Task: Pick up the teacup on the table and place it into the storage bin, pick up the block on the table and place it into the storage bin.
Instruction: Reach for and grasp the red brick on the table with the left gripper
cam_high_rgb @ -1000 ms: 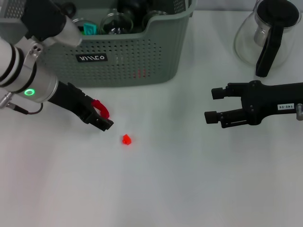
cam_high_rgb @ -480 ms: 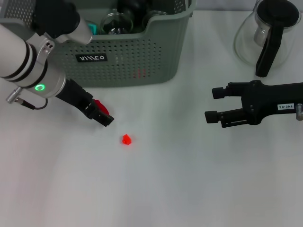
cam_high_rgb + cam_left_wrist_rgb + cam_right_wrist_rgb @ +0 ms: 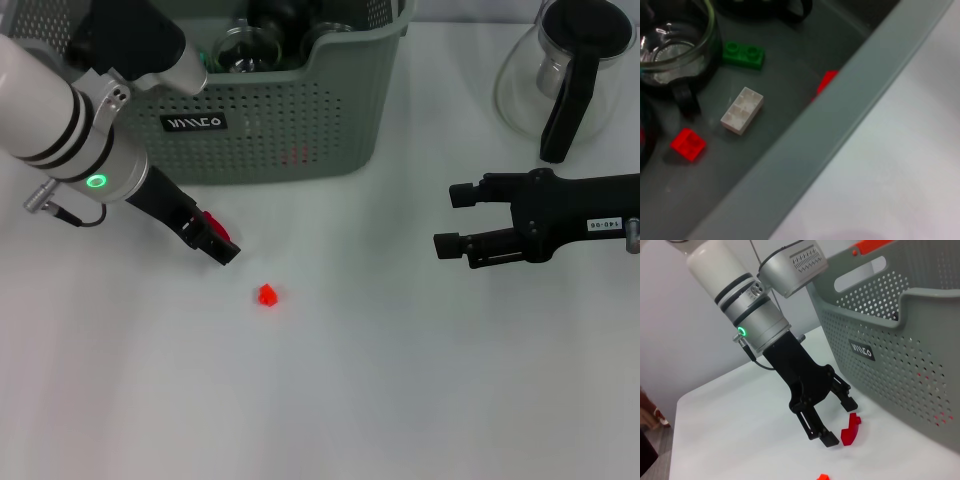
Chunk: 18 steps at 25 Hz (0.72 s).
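**A:** ok so where's the small red block point(image 3: 267, 295) vs the left gripper point(image 3: 214, 241)?

**B:** Head cam has it lying loose on the white table point(image 3: 330, 400), just past the black fingertips and apart from them, nothing touching it. The large grey-green perforated plastic storage bin point(image 3: 300, 120) sits behind the arm.

**A:** and the jaws?

**B:** Spread. The right wrist cam shows it best: the left gripper point(image 3: 837, 424) has two black fingers apart, pointing down at the table, with a curved red piece point(image 3: 851, 429) right by the tips. Can't tell if it's touching them or lying on the table. The head cam only catches a sliver of that red piece.

**A:** left wrist cam any use?

**B:** Different stuff entirely. It looks down into the bin: a white brick point(image 3: 742, 110), a green brick point(image 3: 743, 54), a red brick point(image 3: 688, 144) and a clear glass cup point(image 3: 675, 45).

**A:** right arm?

**B:** The right gripper point(image 3: 447, 220) hangs off to the right over the table, fingers parted, nothing between them, below the glass carafe with the black handle point(image 3: 565, 75).
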Available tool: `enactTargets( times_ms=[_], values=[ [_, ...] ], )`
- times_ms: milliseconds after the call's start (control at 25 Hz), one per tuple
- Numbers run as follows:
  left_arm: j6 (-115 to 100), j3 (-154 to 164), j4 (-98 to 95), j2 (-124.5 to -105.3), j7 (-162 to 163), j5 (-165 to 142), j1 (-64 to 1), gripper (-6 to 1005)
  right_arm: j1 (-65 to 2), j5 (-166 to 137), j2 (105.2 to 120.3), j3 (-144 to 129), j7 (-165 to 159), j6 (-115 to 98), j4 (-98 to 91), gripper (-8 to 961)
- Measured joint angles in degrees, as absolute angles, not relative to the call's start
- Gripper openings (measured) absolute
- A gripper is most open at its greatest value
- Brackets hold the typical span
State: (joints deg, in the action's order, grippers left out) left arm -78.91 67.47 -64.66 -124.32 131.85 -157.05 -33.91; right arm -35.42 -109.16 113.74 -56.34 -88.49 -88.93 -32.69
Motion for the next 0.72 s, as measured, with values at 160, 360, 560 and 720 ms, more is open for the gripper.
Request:
enactTargets(
  times_ms=[160,360,560,720],
  values=[
    [-78.30,67.58,-63.58,-124.36,132.13,-157.61,-34.71,934,-35.42,-109.16,113.73,-56.33,-88.43,-88.93,-32.69,916],
    [-77.33,68.67,-62.35,-124.35,132.83,-158.46,-35.29,925,-35.42,-109.16,113.73,-56.33,-88.42,-88.94,-32.71,916],
    [-76.60,69.73,-62.25,-124.40,133.38,-158.62,-35.38,916,-35.42,-109.16,113.73,-56.33,-88.41,-88.95,-32.76,915],
    [-76.56,69.81,-62.07,-124.39,133.47,-158.65,-35.77,909,-35.42,-109.11,113.69,-56.34,-88.37,-88.94,-32.77,915]
  ],
)
